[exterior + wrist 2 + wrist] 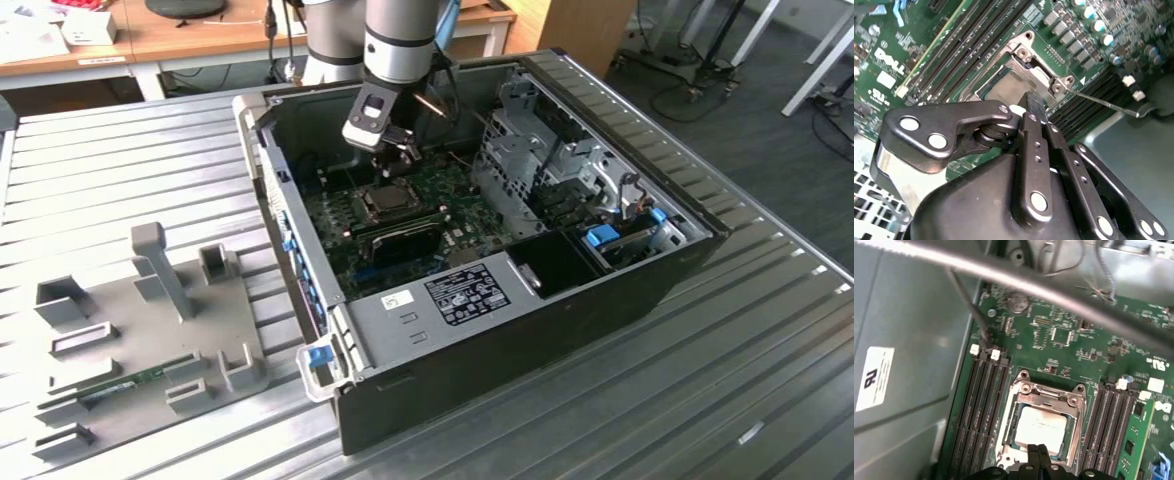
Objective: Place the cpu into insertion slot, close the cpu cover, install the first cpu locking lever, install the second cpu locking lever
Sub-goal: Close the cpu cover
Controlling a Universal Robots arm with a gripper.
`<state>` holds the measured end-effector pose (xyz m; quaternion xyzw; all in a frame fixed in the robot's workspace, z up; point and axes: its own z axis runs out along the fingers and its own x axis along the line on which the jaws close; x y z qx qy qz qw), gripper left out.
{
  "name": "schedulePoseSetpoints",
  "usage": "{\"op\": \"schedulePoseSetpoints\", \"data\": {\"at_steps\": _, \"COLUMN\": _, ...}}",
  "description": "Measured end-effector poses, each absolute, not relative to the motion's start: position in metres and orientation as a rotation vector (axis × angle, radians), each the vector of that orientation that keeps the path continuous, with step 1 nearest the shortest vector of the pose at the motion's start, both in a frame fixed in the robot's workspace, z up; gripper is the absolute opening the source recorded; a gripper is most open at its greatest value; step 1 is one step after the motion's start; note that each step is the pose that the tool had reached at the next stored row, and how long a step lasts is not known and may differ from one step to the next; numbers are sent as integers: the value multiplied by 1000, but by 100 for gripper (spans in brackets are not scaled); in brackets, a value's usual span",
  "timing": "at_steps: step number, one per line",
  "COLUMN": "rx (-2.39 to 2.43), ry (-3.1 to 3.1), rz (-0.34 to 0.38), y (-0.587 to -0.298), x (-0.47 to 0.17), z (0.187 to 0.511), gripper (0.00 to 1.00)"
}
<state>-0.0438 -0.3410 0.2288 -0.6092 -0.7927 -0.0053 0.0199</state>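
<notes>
Cpu (1043, 427) seated in insertion slot (1006, 435) just ahead of pinched-together, empty fingers (1034, 455); risk of scraping it on a slip.

A ribbed, silvery metal table (747, 380) takes up the lower and middle parts of the exterior view, and its long ridges catch a soft, even light that casts no hard shadows. Along the upper left edge of the frame stands a wooden desk (200, 40) with a pale brown top and white legs, and a white box (87, 25) and some papers lie on it. The upper right shows a dark grey floor (747, 110) crossed by white furniture legs (821, 60) and dark stand legs, with a light wooden panel (574, 25) at top centre.
</notes>
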Motion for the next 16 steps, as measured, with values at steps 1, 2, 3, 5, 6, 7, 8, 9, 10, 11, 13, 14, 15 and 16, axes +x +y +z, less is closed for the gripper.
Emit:
{"op": "schedulePoseSetpoints", "data": {"at_steps": 1, "rx": -1868, "ry": -2476, "rz": -16, "y": -341, "x": -44, "z": 229, "gripper": 10}}
{"op": "schedulePoseSetpoints", "data": {"at_steps": 2, "rx": -1845, "ry": -2493, "rz": -16, "y": -341, "x": -44, "z": 229, "gripper": 10}}
{"op": "schedulePoseSetpoints", "data": {"at_steps": 3, "rx": -1822, "ry": -2510, "rz": -15, "y": -341, "x": -44, "z": 229, "gripper": 10}}
{"op": "schedulePoseSetpoints", "data": {"at_steps": 5, "rx": -1776, "ry": -2542, "rz": -14, "y": -341, "x": -44, "z": 228, "gripper": 10}}
{"op": "schedulePoseSetpoints", "data": {"at_steps": 6, "rx": -1753, "ry": -2558, "rz": -13, "y": -341, "x": -44, "z": 228, "gripper": 10}}
{"op": "schedulePoseSetpoints", "data": {"at_steps": 7, "rx": -1730, "ry": -2574, "rz": -13, "y": -341, "x": -44, "z": 228, "gripper": 10}}
{"op": "schedulePoseSetpoints", "data": {"at_steps": 8, "rx": -1707, "ry": -2589, "rz": -12, "y": -341, "x": -44, "z": 228, "gripper": 10}}
{"op": "schedulePoseSetpoints", "data": {"at_steps": 9, "rx": -1683, "ry": -2604, "rz": -12, "y": -341, "x": -44, "z": 228, "gripper": 10}}
{"op": "schedulePoseSetpoints", "data": {"at_steps": 10, "rx": -1658, "ry": -2621, "rz": -11, "y": -341, "x": -44, "z": 228, "gripper": 10}}
{"op": "schedulePoseSetpoints", "data": {"at_steps": 11, "rx": -1634, "ry": -2636, "rz": -10, "y": -341, "x": -44, "z": 228, "gripper": 10}}
{"op": "schedulePoseSetpoints", "data": {"at_steps": 13, "rx": -1603, "ry": -2654, "rz": -10, "y": -341, "x": -44, "z": 228, "gripper": 10}}
{"op": "schedulePoseSetpoints", "data": {"at_steps": 14, "rx": -1603, "ry": -2655, "rz": -9, "y": -341, "x": -44, "z": 228, "gripper": 10}}
{"op": "schedulePoseSetpoints", "data": {"at_steps": 15, "rx": -1602, "ry": -2655, "rz": -10, "y": -341, "x": -44, "z": 228, "gripper": 10}}
{"op": "schedulePoseSetpoints", "data": {"at_steps": 16, "rx": -1602, "ry": -2655, "rz": -10, "y": -341, "x": -44, "z": 228, "gripper": 10}}
